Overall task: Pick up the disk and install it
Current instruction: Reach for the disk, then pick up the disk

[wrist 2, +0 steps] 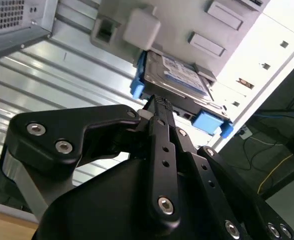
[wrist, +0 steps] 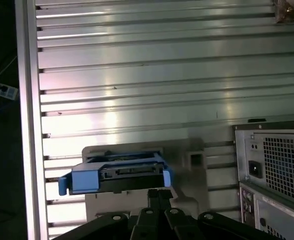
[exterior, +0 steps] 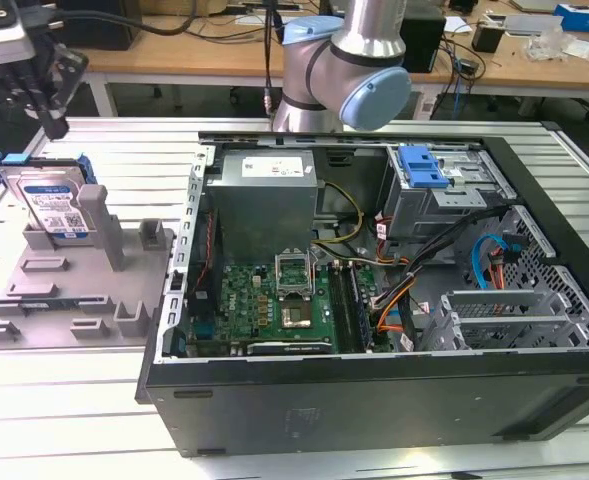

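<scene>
Exterior view: my gripper (exterior: 52, 125) hangs at 12 o'clock of the disk (exterior: 52, 200), apart from it, fingers drawn narrow and holding nothing. The disk stands on edge in the grey fixture plate (exterior: 64, 300), label outward, at 9 o'clock of the open computer case (exterior: 374, 390) on the slatted aluminium table (exterior: 74, 410). In both wrist views the closed fingertips (wrist: 159, 192) point at the disk's blue-railed upper edge (wrist 2: 206, 121).
</scene>
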Action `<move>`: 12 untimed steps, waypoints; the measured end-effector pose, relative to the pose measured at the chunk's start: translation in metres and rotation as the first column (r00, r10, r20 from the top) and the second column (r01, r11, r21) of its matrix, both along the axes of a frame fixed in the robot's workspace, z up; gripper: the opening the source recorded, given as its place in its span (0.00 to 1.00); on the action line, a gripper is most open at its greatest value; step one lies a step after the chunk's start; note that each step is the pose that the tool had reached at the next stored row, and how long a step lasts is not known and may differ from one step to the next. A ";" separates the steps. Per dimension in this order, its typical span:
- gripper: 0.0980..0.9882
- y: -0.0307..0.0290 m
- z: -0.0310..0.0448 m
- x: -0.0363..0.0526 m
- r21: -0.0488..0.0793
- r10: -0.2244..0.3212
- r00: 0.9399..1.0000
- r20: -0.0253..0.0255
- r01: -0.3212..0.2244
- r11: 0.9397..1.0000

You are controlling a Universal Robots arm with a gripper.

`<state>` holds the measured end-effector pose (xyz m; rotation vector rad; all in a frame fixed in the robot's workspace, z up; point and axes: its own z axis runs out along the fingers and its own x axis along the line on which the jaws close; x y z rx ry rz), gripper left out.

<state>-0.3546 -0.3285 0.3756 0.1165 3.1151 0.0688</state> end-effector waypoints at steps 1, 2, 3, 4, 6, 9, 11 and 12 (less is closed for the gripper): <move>0.01 0.0022 -0.0007 -0.0048 0.000 0.000 1.000 0.000 0.000 1.000; 0.01 0.0042 -0.0012 -0.0079 0.000 0.000 1.000 0.000 0.000 1.000; 0.01 0.0057 -0.0014 -0.0094 0.000 0.000 1.000 0.000 0.000 1.000; 0.01 0.0061 -0.0014 -0.0097 0.000 0.000 1.000 0.000 0.000 1.000; 0.01 0.0061 -0.0015 -0.0097 0.000 0.001 1.000 0.000 -0.001 1.000; 0.01 0.0061 -0.0015 -0.0097 0.000 0.002 1.000 0.000 -0.002 1.000; 0.01 0.0061 -0.0015 -0.0097 0.000 0.002 1.000 0.000 -0.002 1.000; 0.01 0.0061 -0.0015 -0.0097 0.000 0.002 1.000 0.000 -0.002 1.000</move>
